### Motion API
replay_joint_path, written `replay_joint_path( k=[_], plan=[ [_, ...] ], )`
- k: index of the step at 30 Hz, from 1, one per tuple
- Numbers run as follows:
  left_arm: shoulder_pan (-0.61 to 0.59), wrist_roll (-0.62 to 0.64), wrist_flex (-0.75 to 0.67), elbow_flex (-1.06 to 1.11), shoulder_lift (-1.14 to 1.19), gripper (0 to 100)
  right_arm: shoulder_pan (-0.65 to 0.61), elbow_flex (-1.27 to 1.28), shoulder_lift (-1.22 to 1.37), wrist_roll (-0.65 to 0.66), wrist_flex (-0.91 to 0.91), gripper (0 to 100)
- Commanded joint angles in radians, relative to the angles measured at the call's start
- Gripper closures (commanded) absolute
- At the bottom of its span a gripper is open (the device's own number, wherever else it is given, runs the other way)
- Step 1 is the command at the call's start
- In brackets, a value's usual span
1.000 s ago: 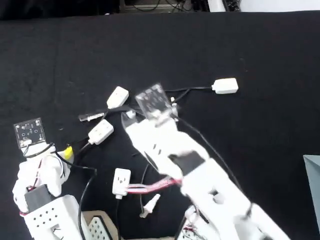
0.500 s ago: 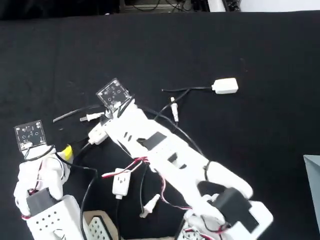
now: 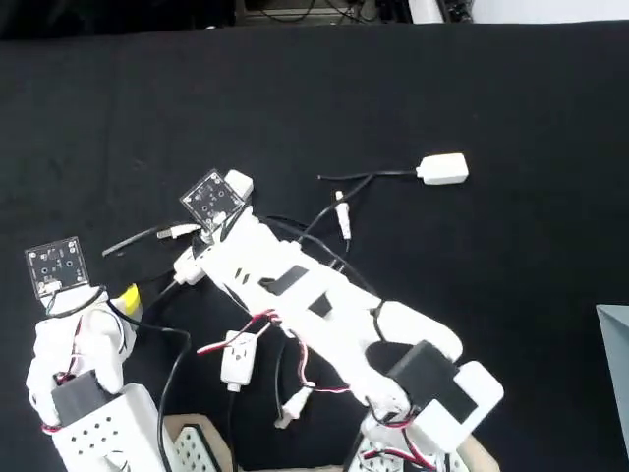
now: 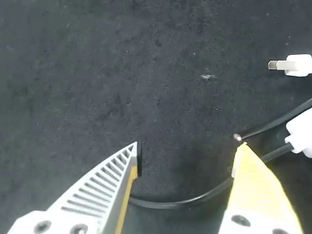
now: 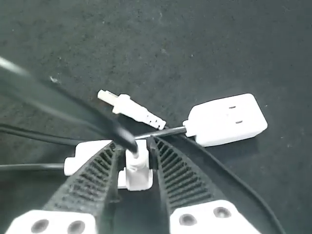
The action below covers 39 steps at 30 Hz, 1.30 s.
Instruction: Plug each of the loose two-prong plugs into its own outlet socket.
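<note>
Right arm (image 3: pixel 295 280): stretched out long and low over the black tablecloth (image 3: pixel 413 88), slanting from its base at the near edge up to the tangle of cords left of the middle, wrist tipped down toward the cloth. Right gripper (image 5: pixel 135 146): ribbed black fingers (image 5: pixel 92 185) drawn close and clamped on the body of a white plug (image 5: pixel 138 171), one finger against each side. Held plug's black cord (image 5: pixel 63 107) leading up and away past the camera. Prongs hidden, so no telling which way they point.

Just beyond the held plug, flat on the cloth: a loose plug (image 5: pixel 130 108), two bare prongs pointing away from a white outlet socket (image 5: pixel 226 119). Socket lying face up, both slots open, near the loose plug's tail but not joined to it.

Left arm (image 3: pixel 84 344): folded up tight over its base at the near left corner, well apart from the right arm's wrist. Left gripper (image 4: pixel 187 151): white ribbed finger and yellow finger (image 4: pixel 253 190) spread wide, gripping nothing, hanging above bare cloth, with a slack cord (image 4: pixel 180 201) curving across between the two.

Elsewhere in the high view: a far socket (image 3: pixel 442 168) right of the middle on its own cord. A front socket (image 3: pixel 236 356) near the front edge, just beside the right arm. A middle plug (image 3: pixel 342 214) lying beyond the arm's forearm. A front plug (image 3: pixel 292 405) close to the arm's base.
</note>
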Motion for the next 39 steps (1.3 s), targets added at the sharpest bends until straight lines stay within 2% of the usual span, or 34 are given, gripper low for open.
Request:
replay_joint_path(
  k=[1,12,23,39],
  plan=[
    [-0.004,0.009,0.006,-0.004,-0.006,69,-0.017,-0.085,0.008,0.008,-0.014,98.6],
    [-0.004,0.009,0.006,0.005,-0.006,69,-0.012,-0.137,0.091,0.008,-0.014,98.6],
    [-0.004,0.009,0.006,0.007,-0.006,69,-0.012,-0.124,0.039,0.008,0.095,98.6],
    [-0.004,0.009,0.006,0.007,-0.006,69,-0.012,-0.088,0.054,0.006,0.1,98.6]
  ],
)
